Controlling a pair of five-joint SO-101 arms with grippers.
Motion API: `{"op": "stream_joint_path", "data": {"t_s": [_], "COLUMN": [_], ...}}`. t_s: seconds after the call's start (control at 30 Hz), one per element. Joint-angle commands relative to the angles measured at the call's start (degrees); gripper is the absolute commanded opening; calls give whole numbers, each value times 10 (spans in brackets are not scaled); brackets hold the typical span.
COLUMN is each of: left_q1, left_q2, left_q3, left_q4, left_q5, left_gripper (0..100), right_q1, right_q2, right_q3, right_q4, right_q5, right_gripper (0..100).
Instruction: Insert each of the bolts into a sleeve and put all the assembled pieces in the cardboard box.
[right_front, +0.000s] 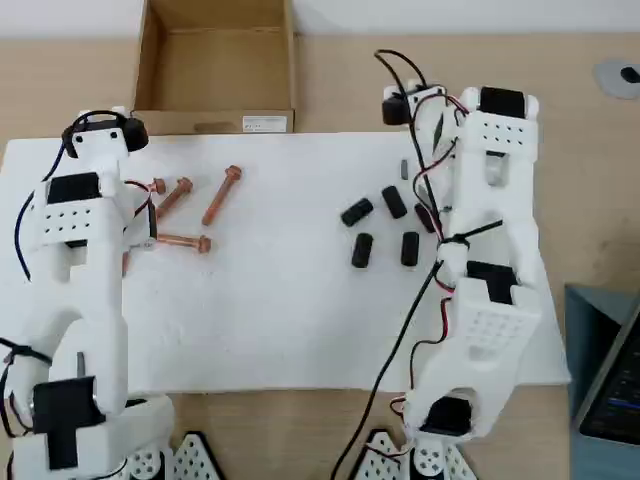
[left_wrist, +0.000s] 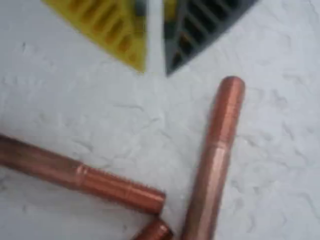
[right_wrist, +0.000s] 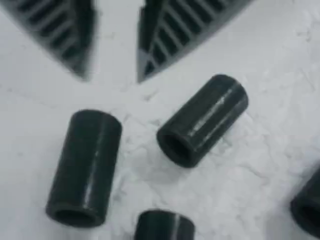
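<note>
The left arm's fingers (left_wrist: 110, 25), one yellow and one dark, are being held over the white mat (left_wrist: 60, 100) with a narrow gap between them, and nothing is being gripped. Just beyond their tips a copper bolt (left_wrist: 215, 155) is lying with its threaded end toward the dark finger. A second bolt (left_wrist: 80, 175) is lying crosswise off the yellow finger's side, its threaded end close to the first bolt's shank. The right arm's fingers (right_wrist: 190, 30) are being kept released and empty, parted wider. One black sleeve (right_wrist: 202, 120) is lying just past their tips and another sleeve (right_wrist: 85, 167) beside it, apart. The cardboard box (right_front: 145, 60) is standing on the desk (right_front: 340, 60), well beyond both pairs of fingers.
</note>
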Motion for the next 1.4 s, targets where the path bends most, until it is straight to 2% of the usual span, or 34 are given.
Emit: {"op": "stream_joint_path", "data": {"t_s": [0.0, 0.33, 1.27, 1.37], "left_q1": [-3, -3, -3, -3], "left_q2": [2, 6, 6, 6], "left_q3": [-33, -33, -33, -33], "left_q4": [4, 2, 2, 2], "left_q5": [-2, -2, -26, -26], "left_gripper": [112, 119, 120, 119], "right_q1": [-8, -40, -32, -28], "right_q2": [-1, 35, 166, 182], "right_q3": [-26, -23, -27, -28], "right_q4": [0, -19, -78, -81], "right_q5": [12, 16, 17, 18], "right_gripper": [148, 148, 143, 76]}}
